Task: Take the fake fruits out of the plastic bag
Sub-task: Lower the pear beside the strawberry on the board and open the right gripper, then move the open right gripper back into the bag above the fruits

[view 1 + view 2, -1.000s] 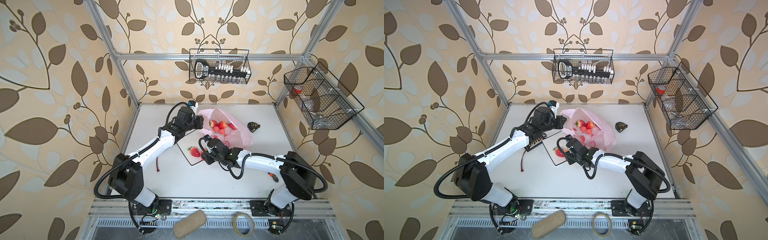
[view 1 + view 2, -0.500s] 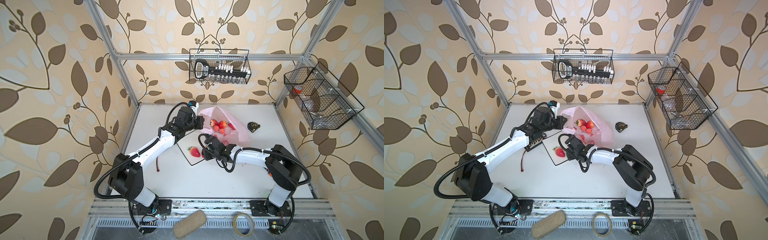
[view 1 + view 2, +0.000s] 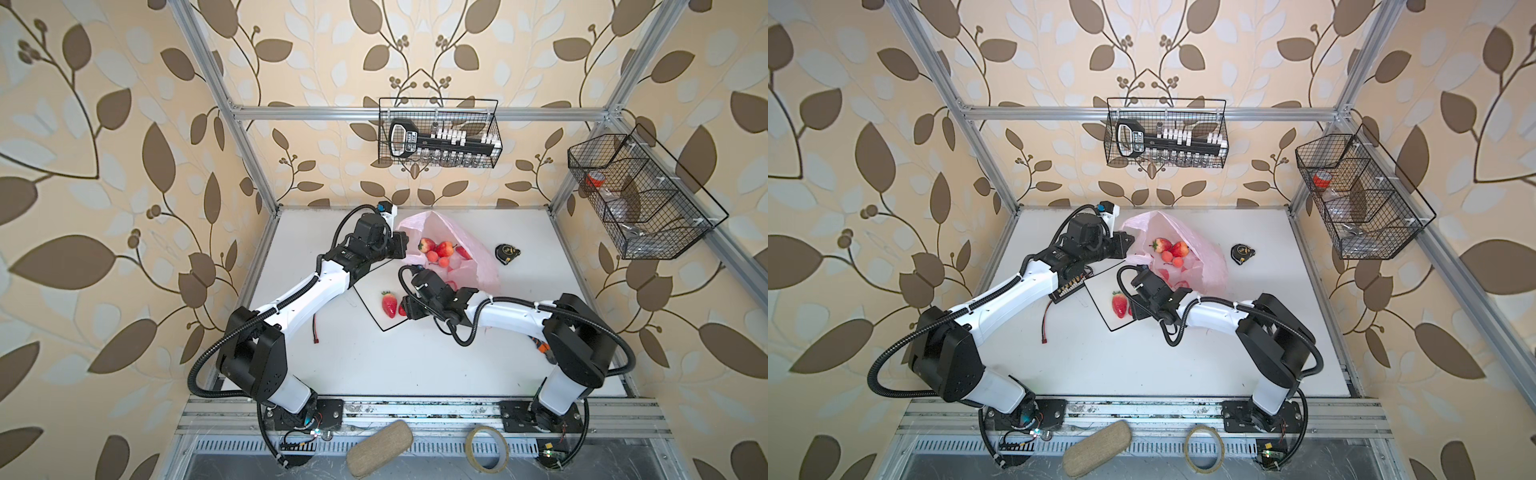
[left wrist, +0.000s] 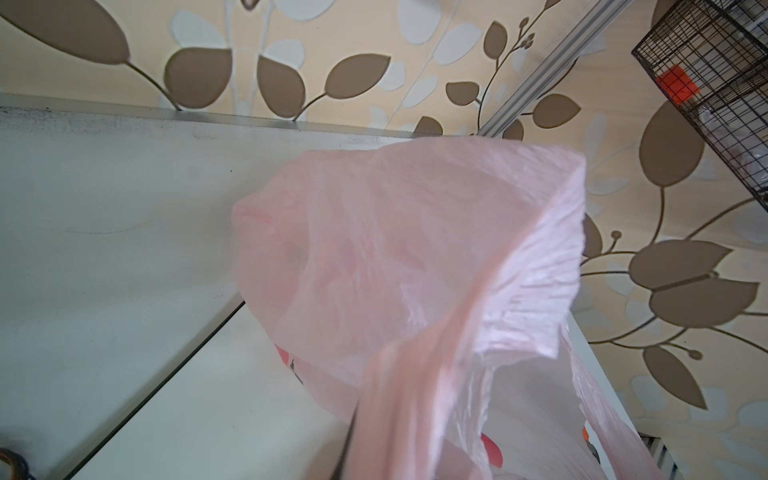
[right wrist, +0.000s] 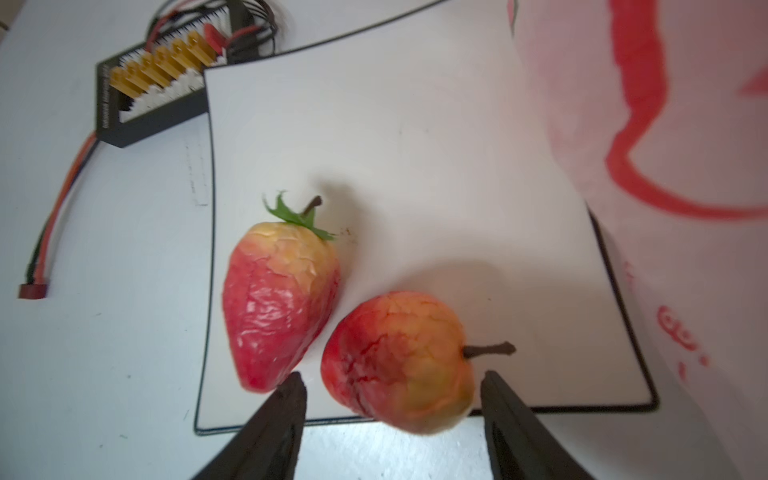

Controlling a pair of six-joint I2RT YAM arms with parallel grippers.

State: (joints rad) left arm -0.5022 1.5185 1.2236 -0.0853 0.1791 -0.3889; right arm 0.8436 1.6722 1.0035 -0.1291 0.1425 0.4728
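Note:
The pink plastic bag (image 3: 478,259) lies at the back of the table, and my left gripper (image 3: 404,245) is shut on its rim, holding the mouth up. The same film fills the left wrist view (image 4: 415,249). A strawberry, an apple (image 3: 444,248) and two cherries (image 3: 433,255) show inside. On the white plate (image 5: 415,145) lies one strawberry (image 5: 278,307). A small apple (image 5: 399,361) rests at the plate's edge between the fingers of my right gripper (image 5: 392,378), which is open, with a gap on each side.
A black board with gold connectors (image 5: 153,91) and its red cable (image 3: 316,332) lie left of the plate. A black tape measure (image 3: 508,251) sits right of the bag. Wire baskets (image 3: 438,139) hang on the back and right walls.
My right gripper's jaws have spread around the apple beside the strawberry on the plate. The left gripper still holds the bag in the same place.

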